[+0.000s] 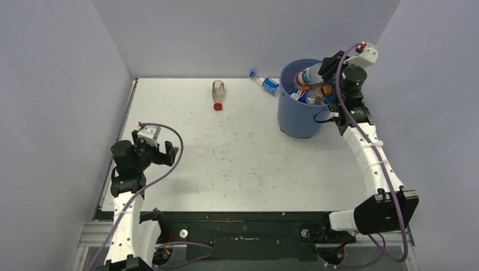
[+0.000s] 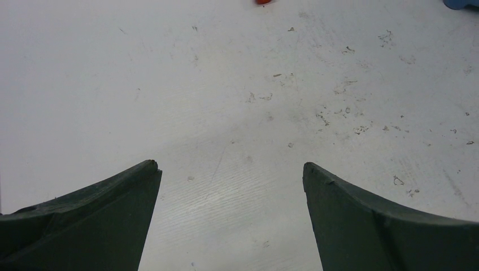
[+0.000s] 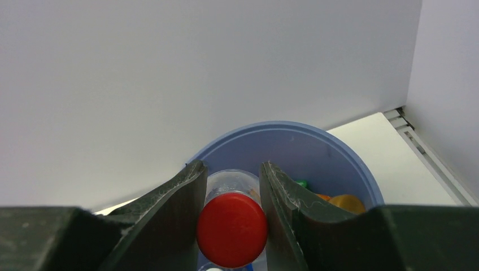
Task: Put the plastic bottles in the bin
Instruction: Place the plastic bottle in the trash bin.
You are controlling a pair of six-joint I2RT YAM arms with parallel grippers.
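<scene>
The blue bin (image 1: 299, 121) stands at the back right of the table and holds several bottles (image 1: 308, 96). My right gripper (image 1: 323, 70) is over its far right rim, shut on a clear bottle (image 1: 309, 75) with a red cap (image 3: 231, 230); the bottle points down into the bin (image 3: 344, 155). A clear bottle with a red cap (image 1: 218, 93) lies on the table at the back middle. A bottle with a blue label and blue cap (image 1: 265, 83) lies just left of the bin. My left gripper (image 1: 161, 148) is open and empty at the left, over bare table (image 2: 231, 169).
Grey walls enclose the table on the left, back and right. The bin stands close to the right wall. A dark rail runs along the table's near edge between the two arm bases.
</scene>
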